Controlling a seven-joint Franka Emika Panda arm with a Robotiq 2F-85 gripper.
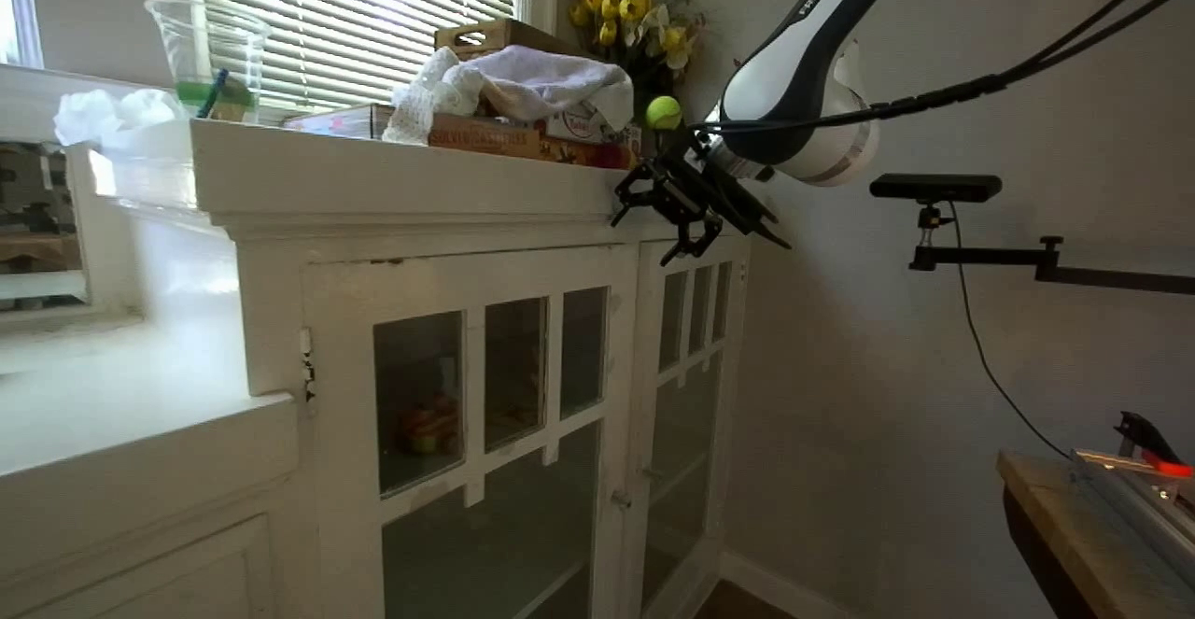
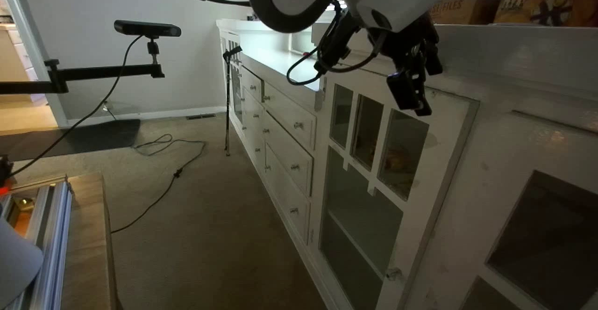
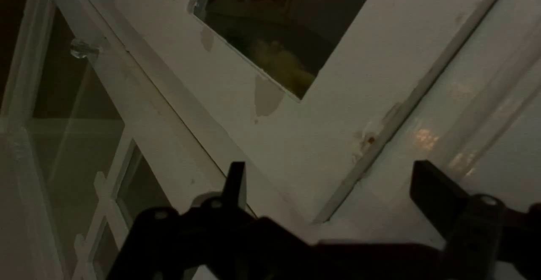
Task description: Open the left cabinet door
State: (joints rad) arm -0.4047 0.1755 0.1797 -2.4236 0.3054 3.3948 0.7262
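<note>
At the upper edge of the white cabinet (image 1: 411, 185), near the top corner of the left door (image 1: 474, 432), the tool (image 3: 329, 172), released, with fingers (image 3: 236, 183) spread well apart. Touching the cabinet or just clear of it: cannot tell. In the wrist view, beyond the fingers, the left door's corner with chipped paint, and across the seam the right door (image 3: 148, 119) at a slant. In both exterior views, the left door at or close to flush with the cabinet front; cannot tell fully closed from barely ajar. On it, 3 small panes (image 1: 515, 367) in a row above a larger pane (image 1: 485, 563), plus 1 knob (image 1: 621, 499) near the right door. Behind the small panes, something orange (image 1: 429, 428), too dim to name.

Along the top of the cabinet, in an exterior view, a clear cup (image 1: 219, 49) with green at the bottom, a box (image 1: 485, 136) under a pale cloth (image 1: 560, 77), and, behind, yellow flowers (image 1: 609, 5) beside a window blind (image 1: 355, 12). Just above the tool in that view, a ball (image 1: 664, 113), support unclear. Away from the cabinet, a black camera (image 1: 934, 188) on a bracket (image 1: 1111, 276) and a wooden tabletop (image 1: 1083, 526) with metal rails (image 2: 58, 235). In an exterior view, beside the left door, drawers (image 2: 287, 155).
</note>
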